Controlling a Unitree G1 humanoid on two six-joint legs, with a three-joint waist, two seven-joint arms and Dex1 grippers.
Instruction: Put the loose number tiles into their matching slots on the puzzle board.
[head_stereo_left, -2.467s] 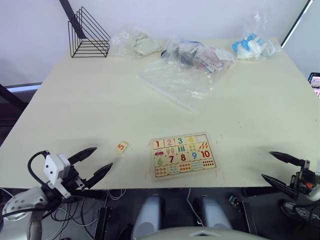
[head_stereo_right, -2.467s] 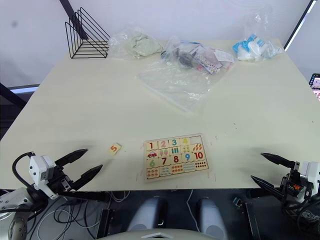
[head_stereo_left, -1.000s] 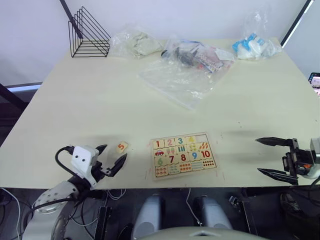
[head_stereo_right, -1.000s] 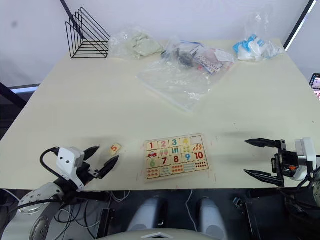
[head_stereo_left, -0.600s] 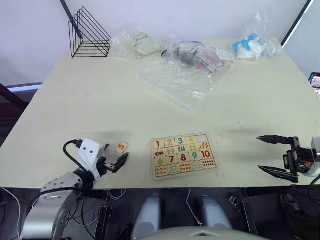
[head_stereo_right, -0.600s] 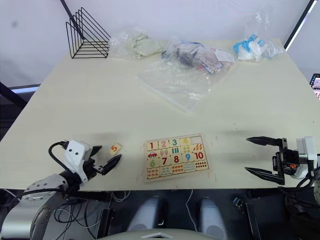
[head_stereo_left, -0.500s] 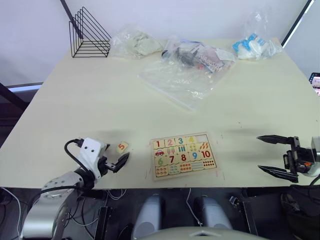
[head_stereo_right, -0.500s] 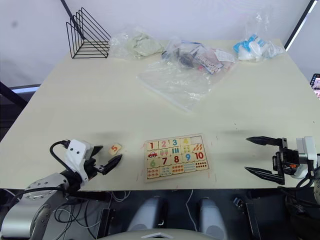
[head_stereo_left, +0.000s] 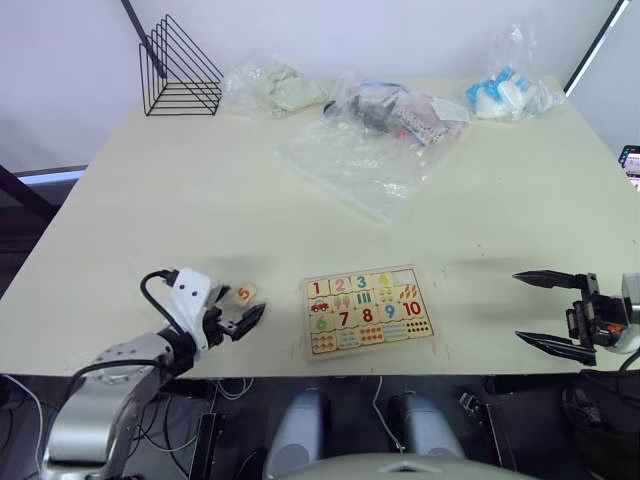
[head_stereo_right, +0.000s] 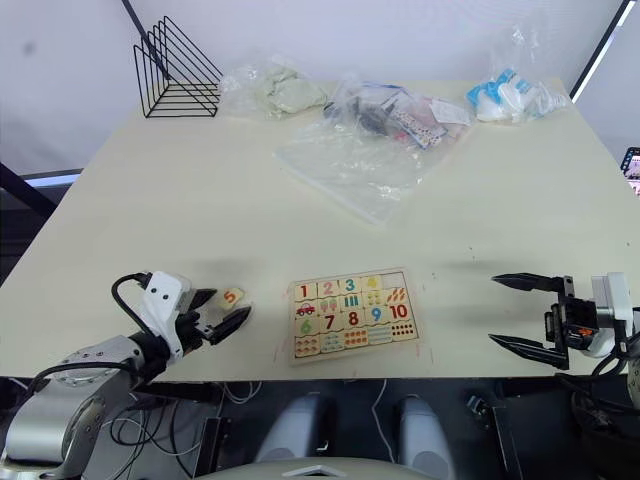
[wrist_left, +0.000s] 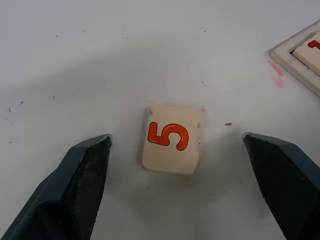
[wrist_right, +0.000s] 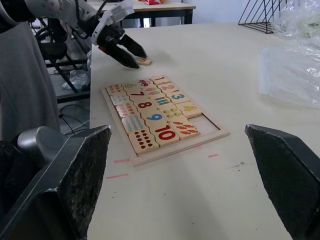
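Observation:
A loose number tile, pale wood with an orange 5, lies flat on the table left of the puzzle board. My left gripper is open, low over the table, and the tile lies between its fingers with a gap on each side. The board's top row holds tiles 1 to 4, with one empty slot at its right end. The lower rows are filled. My right gripper hangs open near the table's front right edge, well right of the board.
A black wire rack stands at the far left corner. Several clear plastic bags with contents lie across the far half of the table. The board sits close to the table's front edge.
My left gripper has moved forward and to the right, from the table's front edge to around the 5 tile. The right gripper rose and has held still for the last second.

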